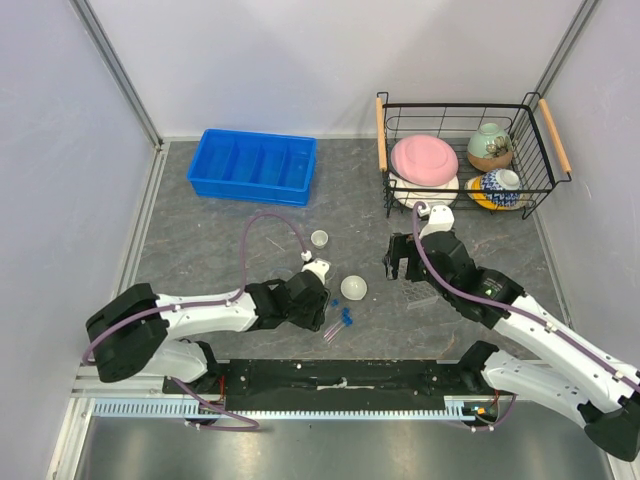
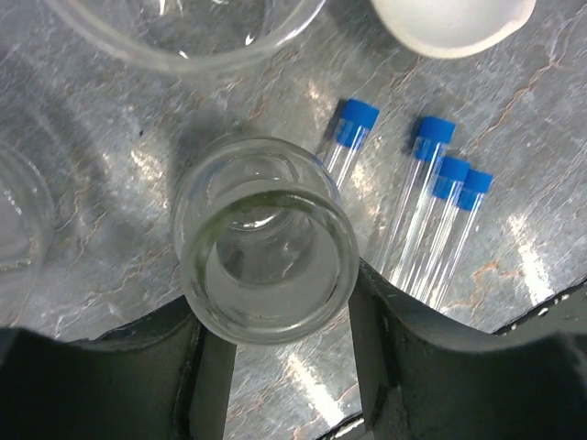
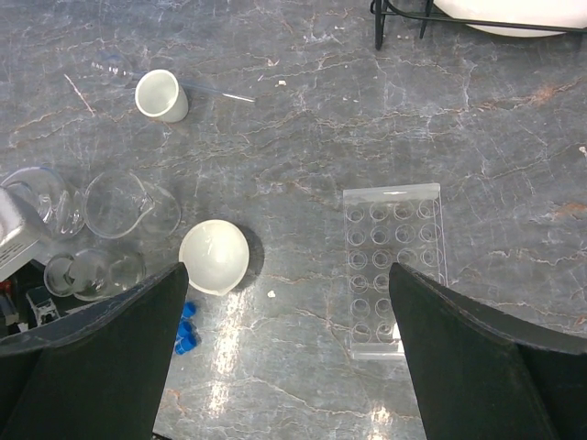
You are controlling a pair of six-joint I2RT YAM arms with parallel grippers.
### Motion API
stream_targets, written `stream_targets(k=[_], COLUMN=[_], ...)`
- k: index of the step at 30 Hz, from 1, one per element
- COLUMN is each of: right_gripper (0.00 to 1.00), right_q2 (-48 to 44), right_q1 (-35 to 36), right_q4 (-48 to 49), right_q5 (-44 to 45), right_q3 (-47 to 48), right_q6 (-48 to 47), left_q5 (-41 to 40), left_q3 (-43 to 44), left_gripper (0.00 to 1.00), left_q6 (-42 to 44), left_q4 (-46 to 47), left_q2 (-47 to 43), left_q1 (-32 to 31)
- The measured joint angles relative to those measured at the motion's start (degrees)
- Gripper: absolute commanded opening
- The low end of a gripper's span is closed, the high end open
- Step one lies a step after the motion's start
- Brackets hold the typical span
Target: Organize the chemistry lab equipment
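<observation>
**A:** What is the step in hand on the left side?

**B:** Picking up the small glass vessel [image 2: 266,240], I judge. It stands upright on the table [image 2: 92,137], mouth up, right between the left fingers [image 2: 383,357]. One finger is close against each side of it.

**A:** Are they gripping it?

**B:** I cannot tell. The dark pads sit hard by the glass on both sides, but the wrist view does not show whether they press on it.

**A:** How would you do it well?

**B:** Squeeze gently and evenly, because the glass is smooth and round and could slip or twist out. Hold below the rim, keep the vessel centred, and lift straight up. The blue-capped tubes [image 2: 431,197] lie just beside it to the right. The larger beaker [image 2: 183,32] stands near, beyond it, and the white dish [image 2: 449,23] is further off to the right. A sideways drag could knock any of them.

**A:** And where would it go?

**B:** Probably the blue bin [image 1: 253,165] at the far left, though that is a guess.

**A:** And the right arm?

**B:** The right fingers [image 3: 101,357] are spread wide and hold nothing. They hang above the table, with the clear rack [image 3: 393,266] lying flat below, near the right-hand one.
</observation>
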Motion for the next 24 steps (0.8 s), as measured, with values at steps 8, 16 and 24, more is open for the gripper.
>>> stream_targets(k=[8, 16, 24], right_gripper=[0.98, 0.98, 0.98], right_q2=[-1.16, -1.51, -1.49], right_q1=[0.0, 0.0, 0.0], right_q4=[0.07, 0.02, 0.0], right_q5=[0.07, 0.13, 0.07], right_q3=[-0.9, -1.42, -1.49], right_q6=[-0.04, -0.09, -0.07], left_q5=[-0.33, -0.42, -0.61], left_q3=[2.73, 2.47, 1.92], left_gripper=[0.42, 0.28, 0.11], left_q6=[0.15, 0.26, 0.28], left_q4=[2.36, 2.4, 0.85], left_q2=[4.37, 4.37, 3.13], left_q1=[-0.7, -1.18, -1.36])
